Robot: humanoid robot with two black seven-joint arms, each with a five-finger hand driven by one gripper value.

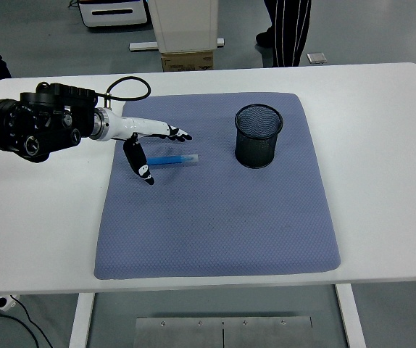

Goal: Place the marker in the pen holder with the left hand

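Where hand (150,141) hovers (spread), marker (173,159) just beneath.

White table (382,145) spans the view, w/ a blue-grey padded mat (215,225) lying flat on it, roughly centred. Behind the far edge: a cardboard box (188,61) on the grey floor, a white cabinet (182,23) above it. Person's legs (289,32) in dark striped trousers stand top right, near a small grey plate (316,57) on the floor. Another white unit (111,12) top left.
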